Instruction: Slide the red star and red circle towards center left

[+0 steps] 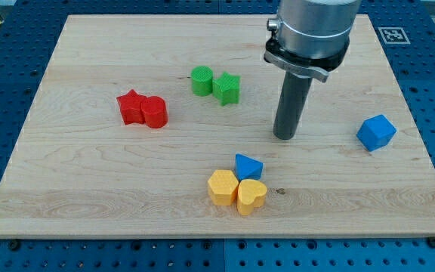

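Observation:
The red star (131,106) and the red circle (155,112) sit touching each other on the wooden board (89,189), left of the middle; the star is on the left. My tip (285,137) rests on the board right of centre, far to the right of both red blocks and touching no block. The rod rises from it to the grey arm at the view's top.
A green circle (202,81) and a green star (227,88) touch each other above centre. A blue triangle (248,165), a yellow hexagon (223,187) and a yellow heart (251,196) cluster at bottom centre. A blue cube (375,132) sits at the right.

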